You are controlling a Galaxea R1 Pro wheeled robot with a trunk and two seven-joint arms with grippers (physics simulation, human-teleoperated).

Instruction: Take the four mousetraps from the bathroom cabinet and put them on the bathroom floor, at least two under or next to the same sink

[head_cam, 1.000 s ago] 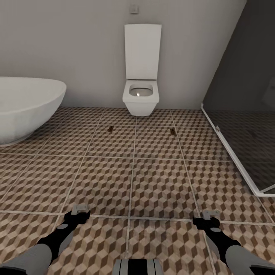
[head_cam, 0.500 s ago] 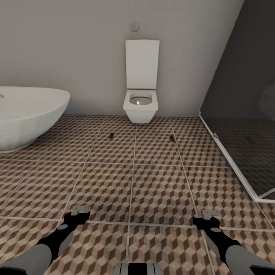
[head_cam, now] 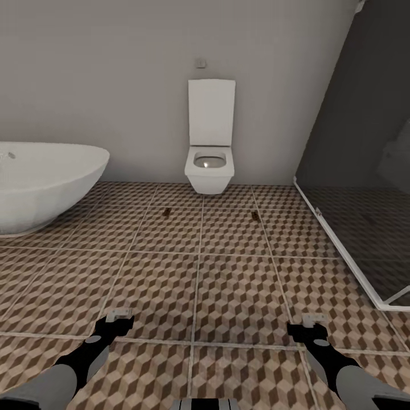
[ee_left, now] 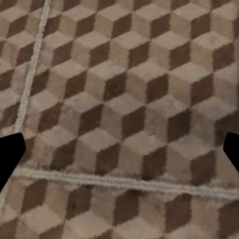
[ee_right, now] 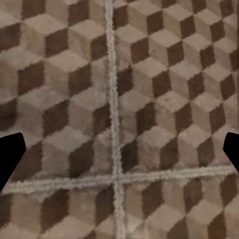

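two mousetraps (head_cam: 167, 212) (head_cam: 255, 216) on the bathroom floor (head_cam: 228, 285) before the toilet (head_cam: 210, 162), both arms' fingers (ee_left: 10, 159) (ee_right: 10, 157) apart, empty

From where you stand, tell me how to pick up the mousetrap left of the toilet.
The left mousetrap lies flat on the bathroom floor, so probably come straight down from above and pinch its long edges. It is too small here to make out its metal parts. Left gripper is on its side.
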